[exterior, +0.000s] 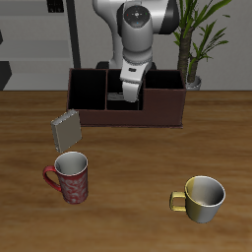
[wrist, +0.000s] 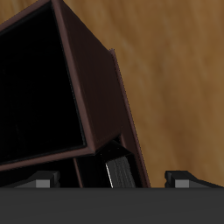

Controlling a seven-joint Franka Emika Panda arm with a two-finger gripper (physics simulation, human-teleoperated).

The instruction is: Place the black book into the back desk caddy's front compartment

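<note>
The back desk caddy (exterior: 157, 116) is a dark reddish-brown box with a black interior, standing at the table's back. My gripper (exterior: 129, 96) hangs over its divided middle column, toward the front wall. In the wrist view the black book (wrist: 116, 171), pale page edges showing, stands on edge in a small cell beside the caddy's wall (wrist: 105, 96). My gripper (wrist: 112, 182) is open, and its fingertips (wrist: 39, 182) stand wide apart, clear of the book. In the exterior view the book is partly hidden behind the gripper and the caddy wall.
A grey book (exterior: 66, 130) stands tilted on the table in front of the caddy's end. A red patterned mug (exterior: 69, 178) and a yellowish mug (exterior: 202, 197) stand nearer the front edge. A potted plant (exterior: 194, 44) stands behind the caddy.
</note>
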